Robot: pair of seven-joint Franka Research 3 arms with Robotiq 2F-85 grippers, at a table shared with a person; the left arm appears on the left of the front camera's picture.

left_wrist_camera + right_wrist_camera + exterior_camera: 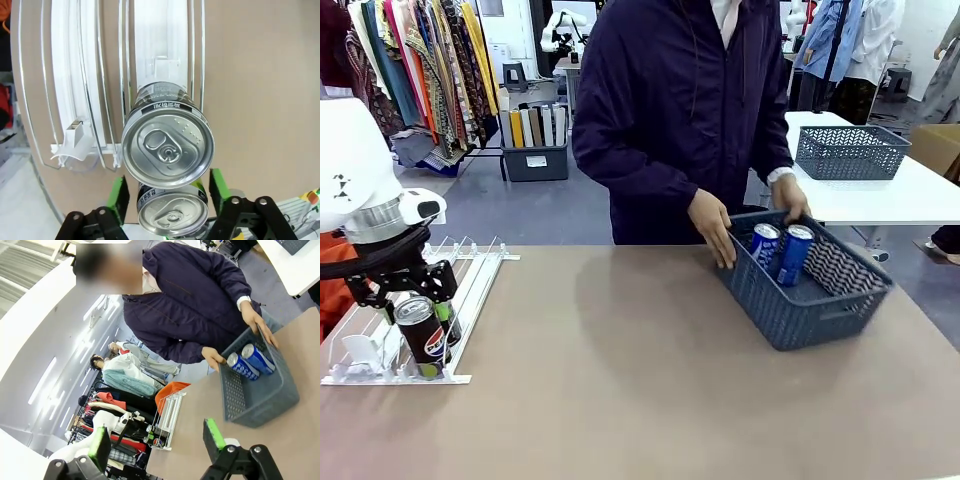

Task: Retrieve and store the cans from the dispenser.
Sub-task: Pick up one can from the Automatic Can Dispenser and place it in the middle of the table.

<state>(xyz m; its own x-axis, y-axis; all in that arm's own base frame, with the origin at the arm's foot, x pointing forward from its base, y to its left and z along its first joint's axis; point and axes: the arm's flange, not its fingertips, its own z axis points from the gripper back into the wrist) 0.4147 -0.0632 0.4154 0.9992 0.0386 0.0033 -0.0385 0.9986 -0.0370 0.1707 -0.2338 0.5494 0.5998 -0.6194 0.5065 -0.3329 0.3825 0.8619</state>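
Two black Pepsi cans stand at the near end of the white dispenser (470,290). One can (420,332) is in front, and a second one (446,322) is partly hidden behind it. My left gripper (418,298) hangs right over them. In the left wrist view its green pads (118,197) flank the nearer can (172,216) with narrow gaps, and the other can (168,147) overlaps it from above. Two blue cans (763,243) (796,252) lean inside the grey-blue basket (810,310). My right gripper (156,440) is open and high above the table, with nothing between its fingers.
The person stands at the far side with both hands (712,225) on the basket's far rim. A second basket (850,152) sits on a white table behind. The brown table (620,380) stretches between dispenser and basket.
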